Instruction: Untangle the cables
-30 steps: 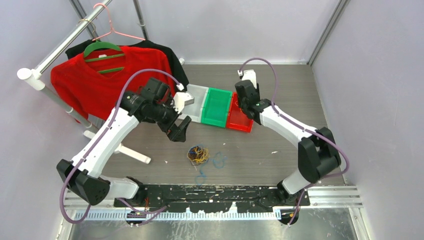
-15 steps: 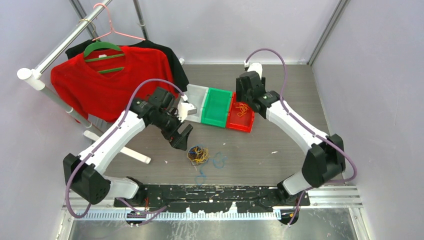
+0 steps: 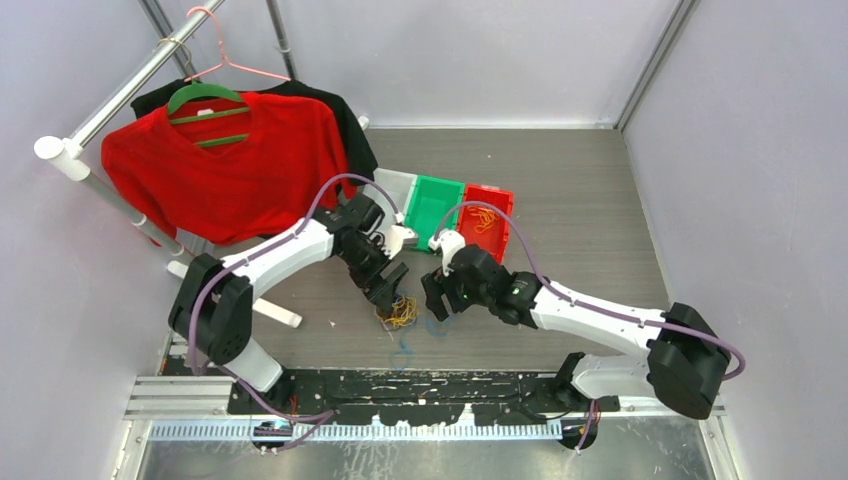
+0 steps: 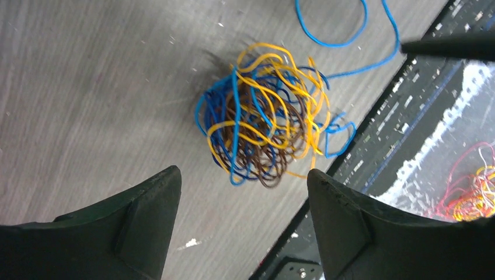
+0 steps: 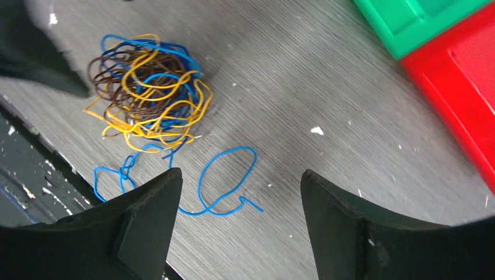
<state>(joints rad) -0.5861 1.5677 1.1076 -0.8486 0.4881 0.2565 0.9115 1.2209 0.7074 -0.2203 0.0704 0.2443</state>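
The cables are a fist-sized clump [image 3: 398,313] of blue, yellow-orange and brown strands on the table, sharp in the left wrist view [image 4: 262,131] and the right wrist view [image 5: 149,93]. Loose blue strands [image 5: 225,181] curl beside the clump, toward the table's near edge [image 3: 437,325]. My left gripper [image 3: 395,296] hangs open just above the clump, nothing between its fingers [image 4: 242,175]. My right gripper [image 3: 433,302] is open and empty too, just right of the clump, over the loose blue loop [image 5: 240,174]. A few yellow-orange strands [image 3: 484,218] lie in the red bin [image 3: 497,245].
A clear bin [image 3: 393,184], a green bin [image 3: 432,205] and the red bin stand in a row behind the clump. A clothes rack [image 3: 110,95] with a red shirt [image 3: 220,160] stands at the back left. The black mounting rail [image 3: 420,385] runs along the near edge.
My right arm swung from the red bin to beside the clump, opened, and left yellow strands in the bin. My left gripper came down from beside the clear bin to over the clump.
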